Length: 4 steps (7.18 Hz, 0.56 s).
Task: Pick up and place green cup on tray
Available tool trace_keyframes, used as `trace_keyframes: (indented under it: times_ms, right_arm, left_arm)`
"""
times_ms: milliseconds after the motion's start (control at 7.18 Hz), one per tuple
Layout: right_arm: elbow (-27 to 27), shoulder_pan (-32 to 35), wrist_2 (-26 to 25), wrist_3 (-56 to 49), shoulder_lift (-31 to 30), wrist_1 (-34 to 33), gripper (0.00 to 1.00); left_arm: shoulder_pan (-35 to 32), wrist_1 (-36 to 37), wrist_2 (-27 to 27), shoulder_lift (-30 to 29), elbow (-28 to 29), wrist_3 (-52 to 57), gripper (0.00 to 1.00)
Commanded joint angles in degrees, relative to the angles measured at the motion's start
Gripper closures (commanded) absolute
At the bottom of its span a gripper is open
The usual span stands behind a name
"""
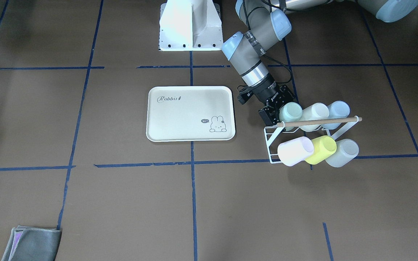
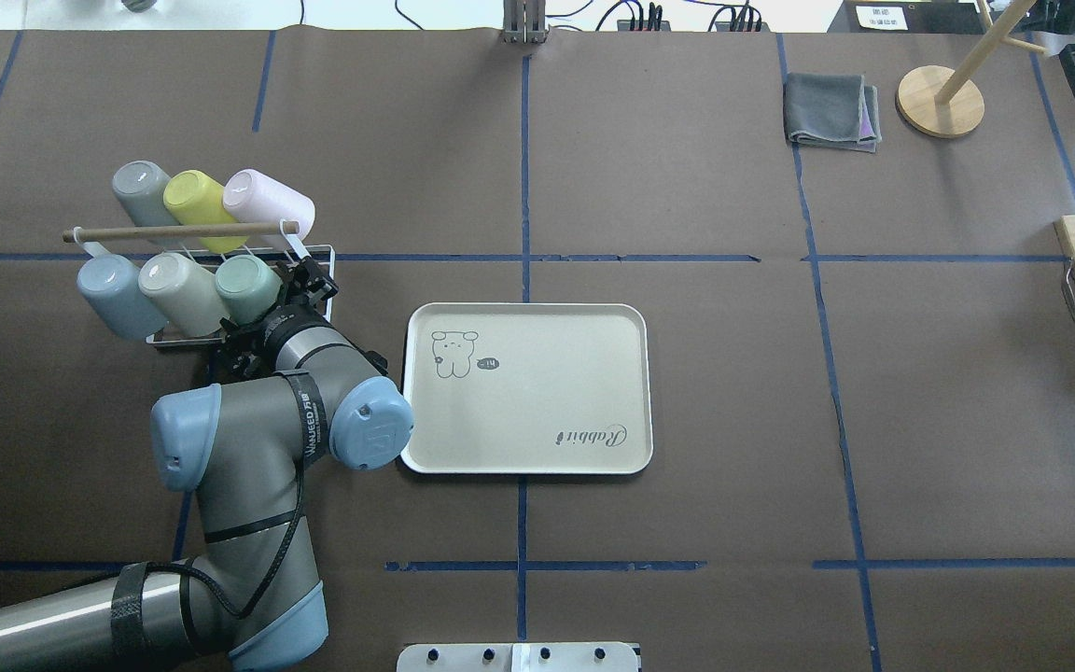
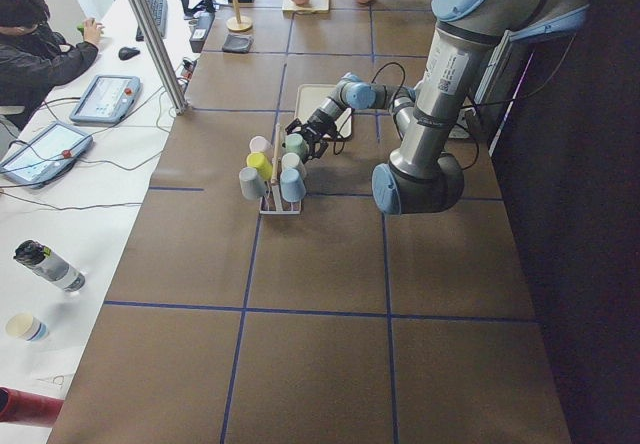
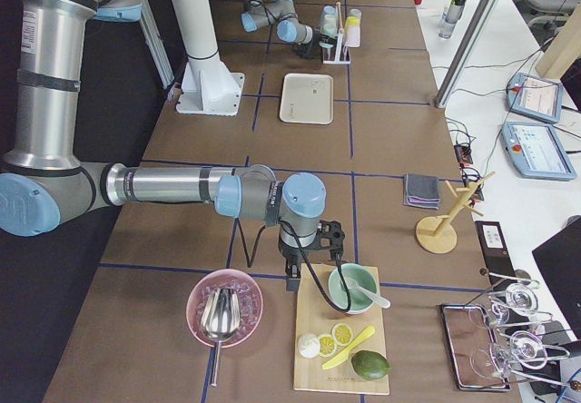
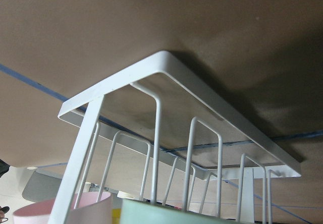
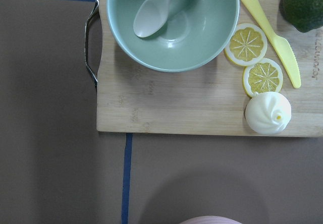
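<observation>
Front, grip: the left gripper (image 1: 275, 108) is reaching into the rack (image 1: 268, 143) at the green cup (image 1: 291, 111), fingers standing on either side of it. I cannot tell whether they are squeezing it or only bracketing it.
Front, cup: it is lying tilted on the rack's upper row, at the end nearest the tray (image 1: 187, 116), touching the cream cup (image 1: 315, 112).
Front, doing it well: I would be drawing the cup off along its prong's line, clear of the bar (image 1: 319, 121) and the neighbour, before swinging it over the tray.
Front, writing: "Rabbit" in script at a tray corner and "hi~" by the bunny. The gripper's white print is too small to read.
Overhead, tray: it is lying near the table's middle, just beside the rack, and the cup is not yet on it.
Overhead, writing: the left arm's strap is carrying white letters I cannot read surely.
Left side: nothing is adding to the above.
Right side: the right gripper (image 4: 311, 250) is hanging over the board (image 4: 340, 358) near the table's right end. Its fingers are open.
Left wrist: rack wires are filling the view, with the cup's mint rim at the bottom edge and no fingers showing.
Right wrist: the board's edge lettering is cut off and unreadable.
</observation>
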Motion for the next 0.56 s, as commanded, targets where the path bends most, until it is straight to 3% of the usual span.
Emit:
trace_keyframes:
  times_ms: [0, 278, 418]
  right_arm:
    - [0.0, 0.0, 0.07, -0.02, 0.0, -0.02, 0.0]
    - [0.0, 0.0, 0.07, 0.07, 0.0, -0.02, 0.0]
    - [0.26, 0.0, 0.25, 0.07, 0.0, -0.02, 0.0]
  left_arm:
    - [0.13, -0.01, 0.0, -0.09, 0.54, -0.93, 0.03]
    - [0.13, -0.01, 0.0, -0.18, 0.55, -1.2, 0.09]
    - [0.22, -0.01, 0.0, -0.27, 0.46, -1.55, 0.19]
